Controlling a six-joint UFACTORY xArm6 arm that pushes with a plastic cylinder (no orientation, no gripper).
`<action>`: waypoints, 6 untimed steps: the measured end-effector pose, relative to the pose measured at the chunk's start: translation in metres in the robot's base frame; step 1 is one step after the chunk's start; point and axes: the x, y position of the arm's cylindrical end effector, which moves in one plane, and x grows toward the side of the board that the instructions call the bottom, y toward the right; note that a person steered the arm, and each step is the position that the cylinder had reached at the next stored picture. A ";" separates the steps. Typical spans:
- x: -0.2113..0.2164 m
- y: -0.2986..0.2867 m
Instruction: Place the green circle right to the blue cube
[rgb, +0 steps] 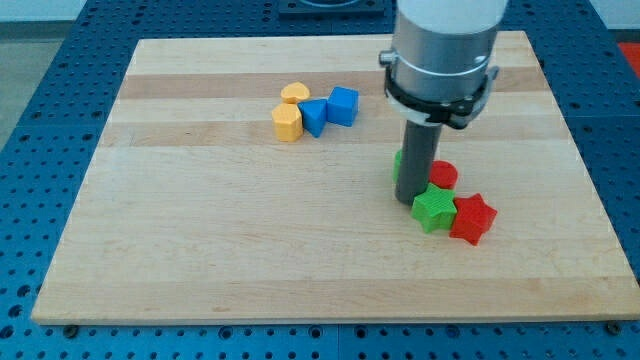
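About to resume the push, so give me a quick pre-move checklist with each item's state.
1. Green circle located: not ok, only a green sliver shows behind the rod.
2. My tip beside it: ok, just below that sliver.
3. Blue cube visible: ok.
4. Spot on the view's right of the cube free: ok.
5. Nearby clutter: not ok, green star and red circle crowd my tip.
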 end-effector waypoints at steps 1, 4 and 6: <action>-0.026 0.004; -0.082 -0.009; -0.106 -0.023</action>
